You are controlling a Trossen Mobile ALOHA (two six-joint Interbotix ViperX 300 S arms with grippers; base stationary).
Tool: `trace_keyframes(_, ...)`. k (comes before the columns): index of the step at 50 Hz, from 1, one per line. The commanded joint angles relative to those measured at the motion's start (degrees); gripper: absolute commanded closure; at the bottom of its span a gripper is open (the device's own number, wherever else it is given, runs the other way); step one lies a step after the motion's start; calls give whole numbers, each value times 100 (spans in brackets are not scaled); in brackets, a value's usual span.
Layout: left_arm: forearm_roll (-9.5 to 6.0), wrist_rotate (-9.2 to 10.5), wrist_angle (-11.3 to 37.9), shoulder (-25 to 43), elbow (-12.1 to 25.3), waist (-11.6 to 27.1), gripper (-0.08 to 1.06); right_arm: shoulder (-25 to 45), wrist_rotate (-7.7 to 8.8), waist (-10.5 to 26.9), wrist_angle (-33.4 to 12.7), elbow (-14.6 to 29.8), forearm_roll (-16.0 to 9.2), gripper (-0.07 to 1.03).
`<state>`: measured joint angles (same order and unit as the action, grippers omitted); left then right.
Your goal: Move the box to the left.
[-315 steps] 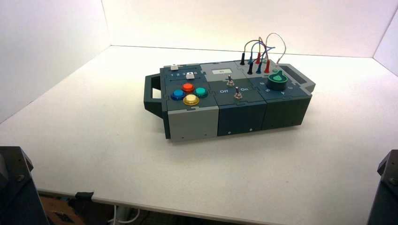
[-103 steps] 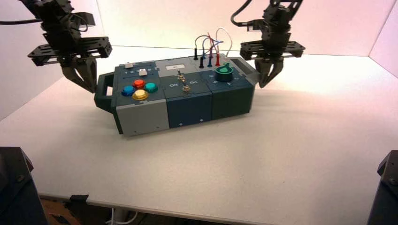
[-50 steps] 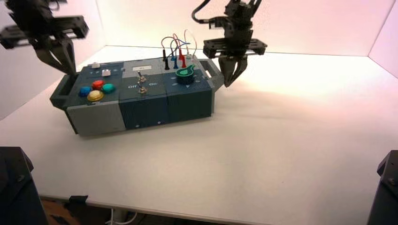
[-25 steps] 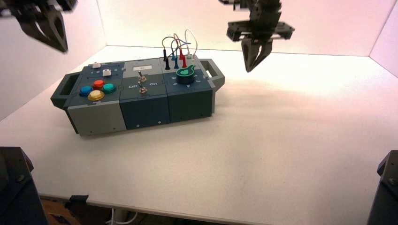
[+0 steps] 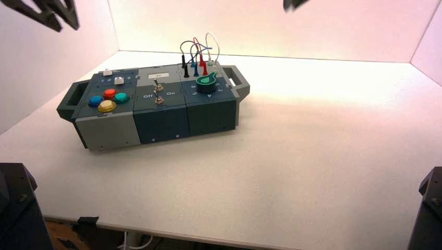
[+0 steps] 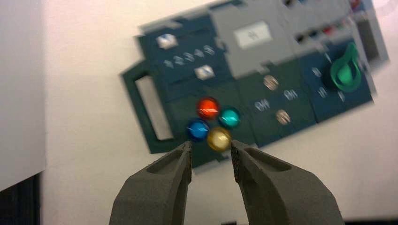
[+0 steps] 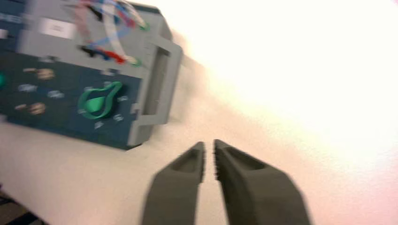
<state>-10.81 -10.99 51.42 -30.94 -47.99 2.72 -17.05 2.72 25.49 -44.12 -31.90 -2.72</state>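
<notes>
Bench (image 5: 292,172) surface, white, fills the lower part of the high view, and on it the box (image 5: 156,107) stands in the left-centre of the frame, with its grey end, dark handle (image 5: 70,99) and four coloured buttons (image 5: 107,100) toward the left and the green knob (image 5: 207,83) and looped wires (image 5: 198,49) toward the right. Above it, at the upper left corner, the left claw (image 6: 210,157) hangs clear of the box with its fingers a little spread and nothing between them. At the top edge right of centre only a tip of the right claw (image 7: 209,157) shows, and its wrist view shows the fingers almost pressed together, empty, over bare bench beside the box's right handle (image 7: 157,82).
</notes>
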Motion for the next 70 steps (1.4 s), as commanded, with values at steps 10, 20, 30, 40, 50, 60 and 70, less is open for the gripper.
trace_keyframes(10, -18, -70, -334, -501, 105, 501, 45, -1608, 176, 510, 35, -615, -132, 10)
trace_keyframes(20, -35, -123, -510, -519, -79, 686, 41, -2127, 176, 580, 149, -1143, -352, 9)
trace_keyframes(30, -35, -123, -1204, -615, -466, 1178, 40, -2558, 176, 642, 396, -1600, -343, 10)
trace_keyframes(40, 26, -185, -1301, -519, -580, 1257, 40, -2672, 246, 642, 642, -2030, -308, 10)
trace_keyframes(50, 18, -185, -1310, -448, -677, 1283, 40, -2689, 290, 650, 791, -2399, -352, 10)
trace_keyframes(60, 9, -185, -1318, -457, -765, 1283, 40, -2795, 281, 694, 870, -2461, -352, 12)
trace_keyframes(70, 9, -229, -1310, -475, -800, 1292, 40, -2839, 272, 694, 914, -2496, -360, 13)
